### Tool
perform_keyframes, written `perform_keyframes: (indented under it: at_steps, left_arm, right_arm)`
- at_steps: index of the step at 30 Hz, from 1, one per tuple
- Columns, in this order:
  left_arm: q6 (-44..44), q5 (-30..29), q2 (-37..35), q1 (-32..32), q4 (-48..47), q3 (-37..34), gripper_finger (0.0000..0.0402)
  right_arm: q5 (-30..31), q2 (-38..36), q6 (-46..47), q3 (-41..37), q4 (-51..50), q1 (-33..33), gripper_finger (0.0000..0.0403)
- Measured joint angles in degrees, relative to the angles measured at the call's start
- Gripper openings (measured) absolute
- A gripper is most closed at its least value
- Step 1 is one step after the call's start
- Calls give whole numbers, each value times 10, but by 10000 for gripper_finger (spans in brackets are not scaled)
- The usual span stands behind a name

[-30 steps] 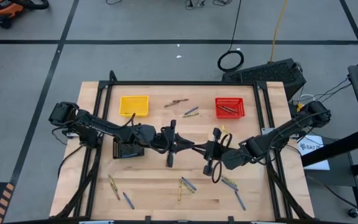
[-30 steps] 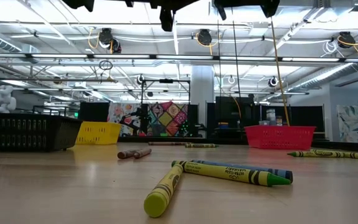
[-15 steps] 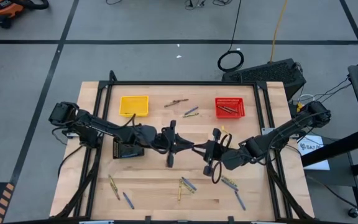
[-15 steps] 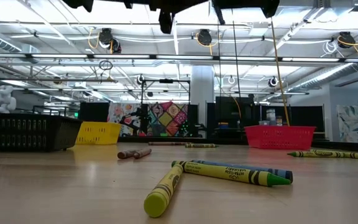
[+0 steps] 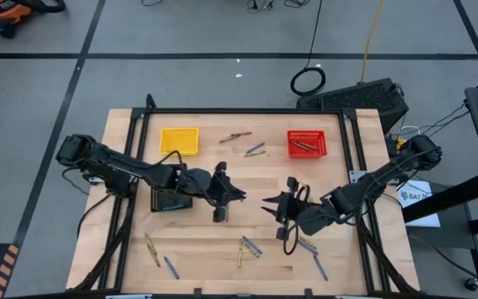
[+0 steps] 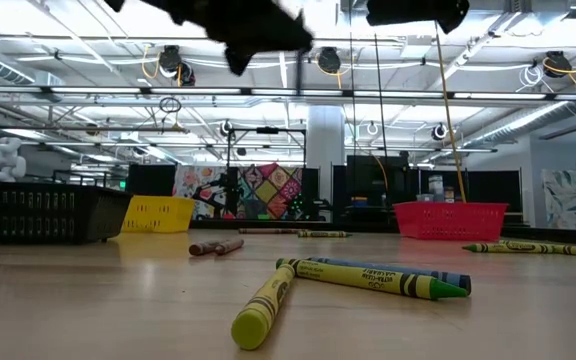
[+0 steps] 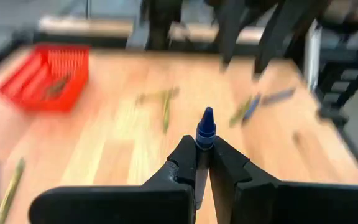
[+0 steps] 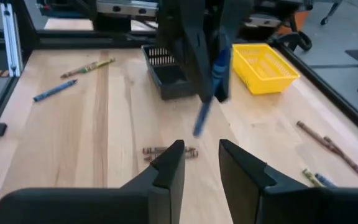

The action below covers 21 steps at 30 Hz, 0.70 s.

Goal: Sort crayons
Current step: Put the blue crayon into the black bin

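My left gripper [image 5: 241,195] hangs above the middle of the table, shut on a blue crayon [image 7: 205,127]. The right wrist view also shows this crayon [image 8: 220,67]. Just to its right, my right gripper [image 5: 266,203] stands open with nothing between its fingers [image 8: 199,168]. Loose crayons lie flat on the wood: three near the front, three [image 5: 153,249] at the front left, and others [image 5: 308,245] at the front right. My left gripper pinches the blue crayon between its two fingers, and the pointed tip [image 7: 206,116] sticks out past the fingertips. The fingers slant downward toward the table's right side. The crayon is lifted clear of the table.
A yellow basket [image 5: 178,140] sits at the far left. A red basket [image 5: 306,144] with crayons in it sits at the far right, and a black basket [image 5: 170,199] lies under the left arm. More crayons [image 5: 235,136] [image 5: 255,149] lie between the far baskets.
The two grippers met tip to tip over the table's middle and now stand apart. My left gripper has drawn back toward the table's left edge and tipped downward, keeping the blue crayon. My right gripper has opened and stays about where it was.
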Motion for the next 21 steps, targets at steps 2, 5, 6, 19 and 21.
perform_keyframes:
  at_steps: [2, 5, 6, 19, 21]
  left_arm:
    - [-22, -4, -18, 0, -54, 0, 15]
    - [-38, -6, -47, 0, -138, 0, 15]
    - [-43, -6, -55, -1, -165, 0, 15]
    - [-137, -3, -149, -1, -433, 0, 15]
    - [-162, -1, -161, -1, -485, 0, 15]
  right_arm:
    - [1, 0, 12, 0, -10, 3, 86]
    - [1, 0, 19, 0, -15, 3, 86]
    - [1, 0, 23, 0, -18, 3, 86]
    - [1, 0, 28, 0, -30, 3, 86]
    - [1, 0, 30, 0, -31, 3, 86]
